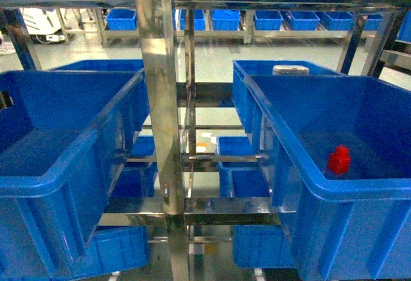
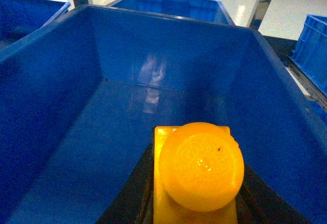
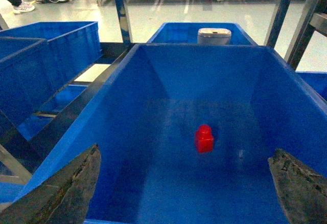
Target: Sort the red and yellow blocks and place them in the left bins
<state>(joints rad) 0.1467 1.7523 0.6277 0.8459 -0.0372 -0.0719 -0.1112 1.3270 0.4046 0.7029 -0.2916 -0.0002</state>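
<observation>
The yellow block (image 2: 199,165) fills the bottom of the left wrist view, stud facing the camera. My left gripper (image 2: 196,199) is shut on it, a dark finger on each side, above the floor of a deep blue bin (image 2: 168,55). The red block (image 3: 204,138) stands upright on the floor of the right-hand blue crate (image 3: 204,75). My right gripper (image 3: 185,155) hangs open above that crate's near end, well short of the block. In the head view the red block (image 1: 338,160) lies in the right crate (image 1: 359,194), the left bin (image 1: 58,101) shows no block, and only a bit of my left gripper appears, at the left edge.
A shiny steel rack post (image 1: 160,101) stands between the two big crates. More blue crates sit behind and on lower shelves. A grey-white container (image 3: 214,35) rests in the crate behind the right one. Steel uprights (image 3: 278,14) flank the far right.
</observation>
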